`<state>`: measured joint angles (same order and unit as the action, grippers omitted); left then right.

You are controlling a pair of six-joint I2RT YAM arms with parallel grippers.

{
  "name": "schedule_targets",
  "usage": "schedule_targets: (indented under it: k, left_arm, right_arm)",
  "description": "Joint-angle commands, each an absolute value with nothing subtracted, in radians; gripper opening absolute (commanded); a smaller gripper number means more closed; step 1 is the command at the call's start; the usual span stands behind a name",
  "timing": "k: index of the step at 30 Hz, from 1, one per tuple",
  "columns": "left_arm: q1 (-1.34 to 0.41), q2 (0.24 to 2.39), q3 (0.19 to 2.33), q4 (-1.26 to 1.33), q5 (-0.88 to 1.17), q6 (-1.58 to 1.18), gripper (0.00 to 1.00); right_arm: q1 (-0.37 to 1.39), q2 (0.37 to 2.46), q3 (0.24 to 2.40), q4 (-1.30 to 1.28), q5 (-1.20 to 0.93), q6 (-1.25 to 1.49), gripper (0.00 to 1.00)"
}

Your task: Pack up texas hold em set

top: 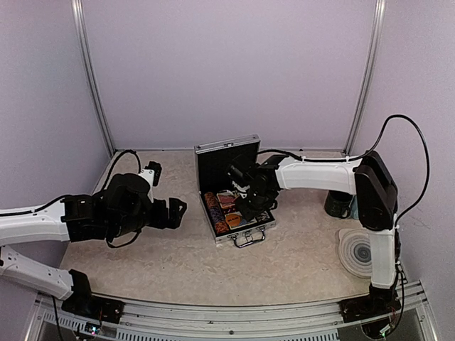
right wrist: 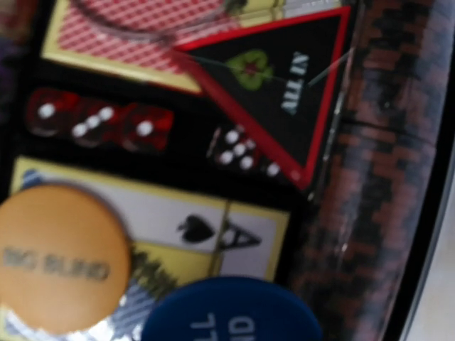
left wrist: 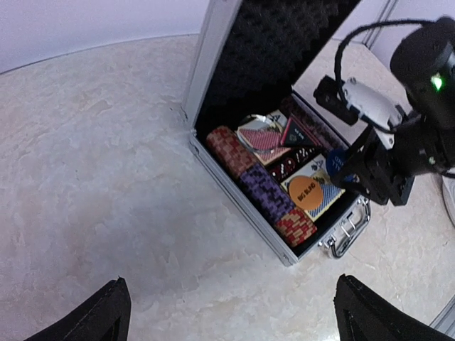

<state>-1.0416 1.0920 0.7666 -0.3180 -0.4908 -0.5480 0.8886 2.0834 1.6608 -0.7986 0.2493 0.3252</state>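
Right of case (top: pixel 227 160): mug (top: pixel 335 204), coaster (top: pixel 359 250); left tool (top: pixel 167 190) apart; right tool (left wrist: pixel 345 170) releases blue button (right wrist: pixel 227 316).

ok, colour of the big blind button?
The big blind button is orange with dark lettering; right wrist view shows it best.

Light even and diffuse, from overhead, moderately bright. Soft shadows on the desk (top: pixel 298 263) under both arms. Right wrist view blurred throughout: blue button (right wrist: pixel 234 316) at the right pincer (top: pixel 249 202) softest, orange button (right wrist: pixel 60 259) beside it smeared. Left pincer (left wrist: pixel 229 298) is a dark silhouette, and the case (left wrist: pixel 229 186) ahead of it is sharp.
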Motion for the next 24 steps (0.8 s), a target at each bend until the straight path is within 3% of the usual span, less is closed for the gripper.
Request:
schedule_targets:
  k: [1,13,24]
  left_arm:
    - [-0.961,1.062,0.835,-0.268,-0.442,-0.486,0.99]
    - [-0.820,1.227,1.022,-0.142,-0.337,-0.354,0.99]
    - [-0.615,1.546,1.343,0.033,-0.036,-0.275,0.99]
  right_arm:
    - [0.875,2.118,1.673,-0.760,0.251,0.291,0.49]
    - [0.871,2.031,1.622,-0.708,0.253,0.256,0.76]
    - [0.863,1.663,1.300,-0.570,0.294,0.307,0.80]
